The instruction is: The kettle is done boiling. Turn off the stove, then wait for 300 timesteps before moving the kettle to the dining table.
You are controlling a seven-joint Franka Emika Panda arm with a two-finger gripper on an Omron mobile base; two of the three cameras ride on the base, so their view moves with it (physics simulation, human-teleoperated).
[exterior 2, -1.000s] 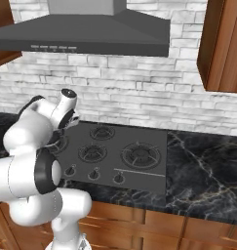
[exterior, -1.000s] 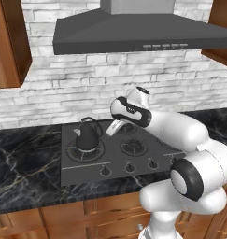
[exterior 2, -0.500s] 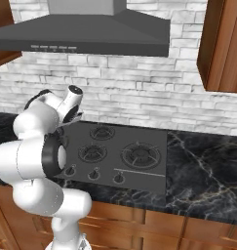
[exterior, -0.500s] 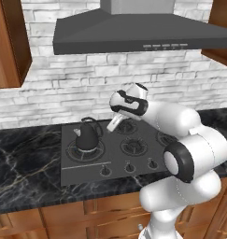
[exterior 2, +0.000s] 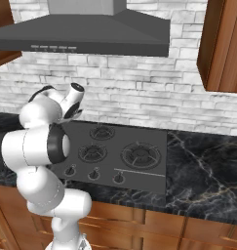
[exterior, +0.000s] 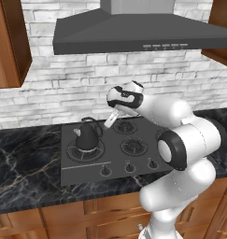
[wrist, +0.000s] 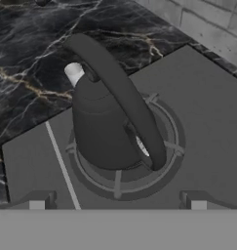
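Note:
The small dark kettle (exterior: 87, 136) stands upright on the front left burner of the dark grey stove (exterior: 133, 161). Small black knobs (exterior: 129, 167) line the stove's front edge. My gripper (exterior: 109, 123) hangs in the air just right of the kettle and a little above it, pointing down at it. In the hand view the kettle (wrist: 104, 128) sits right ahead, its handle (wrist: 121, 93) arching over it and its spout toward the upper left. The gripper (wrist: 117, 205) is open, with nothing between its fingertips (wrist: 37, 203). In the right base view my arm hides the kettle. The dining table is out of view.
A grey range hood (exterior: 143, 35) hangs over the stove (exterior 2: 144, 168), with white brick wall behind. Black marble counter (exterior: 26, 163) runs on both sides. Wooden wall cabinets (exterior 2: 222, 44) flank the hood. Three other burners (exterior 2: 140, 155) are bare.
The arm's elbow has risen and the hand has crept a little left toward the kettle. The kettle has not moved and the gripper stays open.

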